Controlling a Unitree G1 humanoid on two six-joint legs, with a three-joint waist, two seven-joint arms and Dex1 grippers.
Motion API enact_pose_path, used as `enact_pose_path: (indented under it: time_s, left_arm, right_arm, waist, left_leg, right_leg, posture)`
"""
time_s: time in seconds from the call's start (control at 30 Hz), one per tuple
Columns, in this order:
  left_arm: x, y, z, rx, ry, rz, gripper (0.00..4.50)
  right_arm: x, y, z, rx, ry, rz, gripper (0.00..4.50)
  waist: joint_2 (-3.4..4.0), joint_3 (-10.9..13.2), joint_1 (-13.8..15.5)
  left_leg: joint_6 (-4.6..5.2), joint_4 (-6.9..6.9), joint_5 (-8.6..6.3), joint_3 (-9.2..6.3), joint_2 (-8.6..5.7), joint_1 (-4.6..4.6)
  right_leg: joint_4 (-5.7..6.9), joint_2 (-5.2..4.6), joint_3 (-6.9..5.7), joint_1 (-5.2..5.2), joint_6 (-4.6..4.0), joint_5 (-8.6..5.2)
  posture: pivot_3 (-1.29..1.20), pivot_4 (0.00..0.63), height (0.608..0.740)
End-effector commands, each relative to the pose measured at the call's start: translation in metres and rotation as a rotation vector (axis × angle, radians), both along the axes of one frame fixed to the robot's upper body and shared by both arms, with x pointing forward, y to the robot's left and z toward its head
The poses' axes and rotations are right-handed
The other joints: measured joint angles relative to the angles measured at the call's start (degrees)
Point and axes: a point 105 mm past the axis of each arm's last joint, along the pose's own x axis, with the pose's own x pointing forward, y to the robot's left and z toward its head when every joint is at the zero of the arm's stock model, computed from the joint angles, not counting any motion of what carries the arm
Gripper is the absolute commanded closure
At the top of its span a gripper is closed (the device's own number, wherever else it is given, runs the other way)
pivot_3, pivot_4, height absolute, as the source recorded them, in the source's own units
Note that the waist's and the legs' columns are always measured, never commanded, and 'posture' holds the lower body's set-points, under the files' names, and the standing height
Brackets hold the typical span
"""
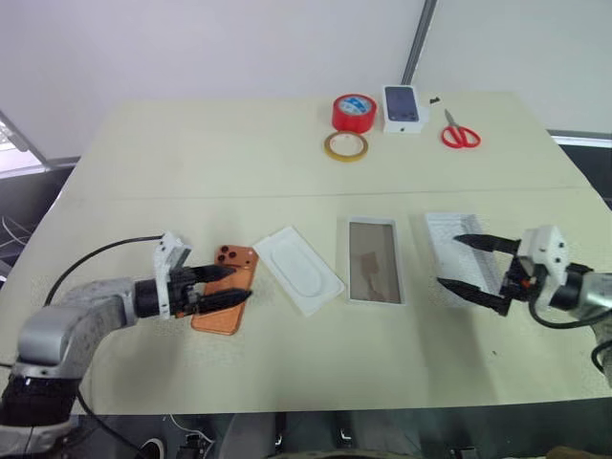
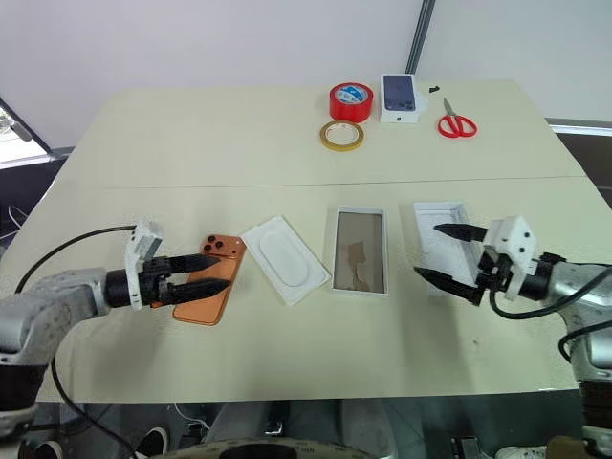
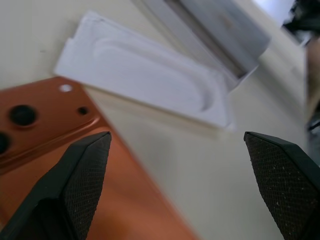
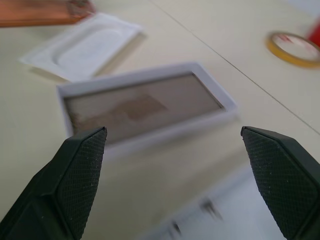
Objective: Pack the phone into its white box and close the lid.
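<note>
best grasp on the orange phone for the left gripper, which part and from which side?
Probably across the long edges of the phone, mid-body, coming from above. It lies flat, camera side up, so only the thin sides offer purchase. The open left gripper hovers over it; the moulded insert beside it leaves little room on that side.

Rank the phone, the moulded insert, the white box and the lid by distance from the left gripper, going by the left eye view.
1. The phone, under the open left gripper.
2. The moulded insert, just to the gripper's right.
3. The white box, at the table's middle.
4. The lid, far right, by the right gripper.
</note>
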Motion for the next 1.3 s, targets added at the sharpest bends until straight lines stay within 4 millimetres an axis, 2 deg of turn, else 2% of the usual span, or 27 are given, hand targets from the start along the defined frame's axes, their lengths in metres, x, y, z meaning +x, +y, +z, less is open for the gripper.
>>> enact_pose_path:
  time_s: [0.03, 0.17, 0.3, 0.37, 0.57, 0.63, 0.7, 0.77, 0.97, 1.0, 1.13, 1.3]
  left_arm:
    - [-0.007, -0.015, 0.001, -0.053, 0.139, -0.024, 0.03]
    - [0.004, -0.024, -0.017, -0.007, 0.225, 0.051, 0.03]
    - [0.022, -0.033, -0.019, -0.104, 0.272, 0.145, 0.03]
    - [0.020, -0.037, -0.021, -0.148, 0.335, 0.134, 0.03]
    - [0.021, -0.052, -0.033, -0.150, 0.396, 0.140, 0.03]
    - [0.023, -0.052, -0.038, -0.134, 0.407, 0.162, 0.03]
    - [0.026, -0.049, -0.042, -0.133, 0.422, 0.192, 0.54]
    - [0.028, -0.049, -0.043, -0.136, 0.427, 0.210, 1.29]
    - [0.030, -0.049, -0.043, -0.126, 0.431, 0.216, 4.34]
    - [0.029, -0.048, -0.044, -0.116, 0.433, 0.220, 4.46]
    - [0.033, -0.045, -0.047, -0.101, 0.445, 0.251, 4.46]
    - [0.043, -0.044, -0.033, -0.125, 0.411, 0.257, 4.46]
  right_arm:
    - [0.002, 0.008, 0.003, -0.019, -0.035, 0.023, 0.01]
    - [0.005, 0.009, -0.001, -0.019, -0.042, 0.014, 0.01]
    - [0.010, 0.007, -0.005, -0.030, -0.054, -0.008, 0.01]
    - [0.010, 0.008, -0.005, -0.025, -0.060, -0.013, 0.01]
    - [0.011, 0.012, -0.008, -0.027, -0.071, -0.019, 0.01]
    - [0.012, 0.012, -0.007, -0.029, -0.078, -0.021, 0.01]
    - [0.012, 0.012, -0.007, -0.030, -0.081, -0.025, 0.00]
    - [0.012, 0.011, -0.007, -0.034, -0.084, -0.029, 0.00]
    - [0.014, 0.012, -0.007, -0.031, -0.091, -0.032, 0.00]
    - [0.015, 0.013, -0.007, -0.031, -0.096, -0.031, 0.00]
    - [0.017, 0.018, 0.000, -0.027, -0.123, -0.018, 0.00]
    - [0.012, 0.034, -0.001, -0.032, -0.114, 0.047, 0.00]
  waist:
    - [-0.03, 0.0, 0.0]
    - [-0.06, 0.0, 0.2]
    - [-0.01, 0.0, 0.2]
    - [-0.04, 0.0, 0.0]
    - [0.00, 0.0, 0.0]
    - [0.01, 0.0, 0.1]
    - [0.02, 0.0, 0.2]
    - [0.02, 0.0, 0.2]
    - [0.12, -0.1, 0.2]
    - [0.13, -0.1, 0.2]
    - [0.15, -0.1, 0.0]
    - [0.14, -0.1, 0.1]
  left_leg:
    - [0.00, 0.01, 0.00, 0.00, -0.01, 0.00]
    - [0.00, 0.07, 0.00, -0.02, -0.02, 0.00]
    - [-0.01, 0.09, 0.01, -0.01, -0.04, 0.05]
    - [-0.01, 0.09, 0.01, -0.02, -0.04, 0.05]
    - [-0.08, 0.09, 0.04, -0.02, -0.03, 0.18]
    - [-0.08, 0.08, 0.04, -0.02, -0.04, 0.23]
    - [-0.08, 0.08, 0.04, -0.02, -0.03, 0.29]
    - [-0.08, 0.07, 0.04, -0.02, -0.04, 0.30]
    - [-0.08, 0.07, 0.04, -0.02, -0.04, 0.39]
    - [-0.08, 0.02, 0.04, -0.01, -0.04, 0.52]
    - [-0.08, -0.04, 0.03, -0.02, -0.03, 0.70]
    - [-0.09, -0.03, 0.03, -0.02, -0.03, 0.69]
  right_leg:
    - [0.00, 0.00, 0.00, 0.00, 0.00, 0.00]
    - [0.03, 0.02, -0.01, 0.01, 0.00, 0.00]
    - [0.04, 0.03, -0.01, 0.05, 0.01, 0.00]
    - [0.05, 0.04, -0.01, 0.05, 0.01, 0.00]
    - [0.09, 0.08, 0.00, 0.14, 0.01, 0.00]
    - [0.08, 0.08, 0.00, 0.20, 0.01, 0.00]
    - [0.06, 0.07, 0.00, 0.26, 0.01, 0.00]
    - [0.05, 0.07, 0.00, 0.28, 0.01, 0.00]
    - [0.04, 0.07, 0.00, 0.37, 0.01, 0.00]
    - [0.03, 0.07, 0.01, 0.48, 0.01, 0.00]
    - [-0.01, 0.07, 0.01, 0.64, 0.00, 0.00]
    - [0.00, 0.07, 0.01, 0.64, 0.00, 0.00]
  posture:
    - [0.00, 0.150, 0.740]
    - [0.00, 0.150, 0.740]
    - [0.00, 0.150, 0.740]
    - [0.00, 0.150, 0.740]
    - [0.00, 0.150, 0.740]
    - [0.00, 0.150, 0.740]
    - [0.00, 0.150, 0.740]
    - [0.00, 0.150, 0.740]
    - [0.00, 0.150, 0.740]
    - [0.00, 0.150, 0.740]
    - [0.00, 0.150, 0.740]
    - [0.00, 0.150, 0.740]
